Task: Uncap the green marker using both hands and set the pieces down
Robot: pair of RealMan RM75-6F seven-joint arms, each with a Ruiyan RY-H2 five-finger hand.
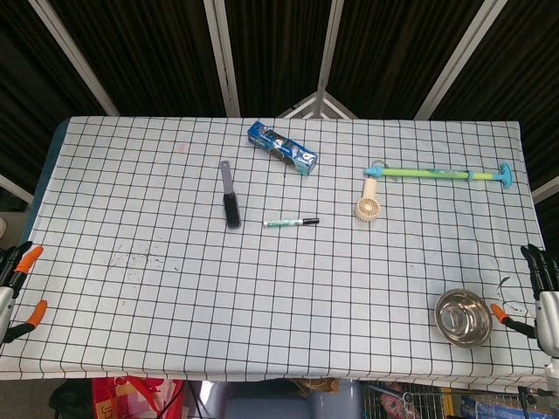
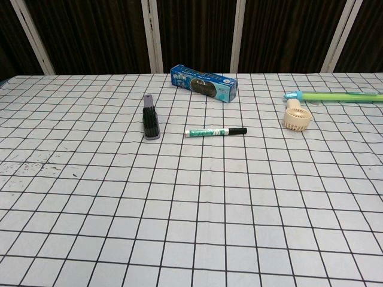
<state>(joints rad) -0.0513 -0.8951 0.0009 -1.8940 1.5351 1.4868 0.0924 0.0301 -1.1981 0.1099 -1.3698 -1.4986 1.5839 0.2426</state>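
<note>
The green marker (image 1: 291, 223) (image 2: 215, 131) lies flat near the middle of the checkered table (image 1: 175, 288), white and green body to the left, black cap on its right end. My left hand (image 1: 13, 288) hangs at the table's left edge, fingers apart and holding nothing. My right hand (image 1: 541, 297) is at the right edge, also spread and empty. Both hands are far from the marker, and neither shows in the chest view.
A grey brush (image 1: 230, 195) (image 2: 150, 118) lies left of the marker and a blue box (image 1: 281, 147) (image 2: 203, 82) behind it. To the right are a beige fan (image 1: 368, 202) (image 2: 295, 116) and a long green stick (image 1: 437, 174). A steel bowl (image 1: 463, 317) sits near my right hand.
</note>
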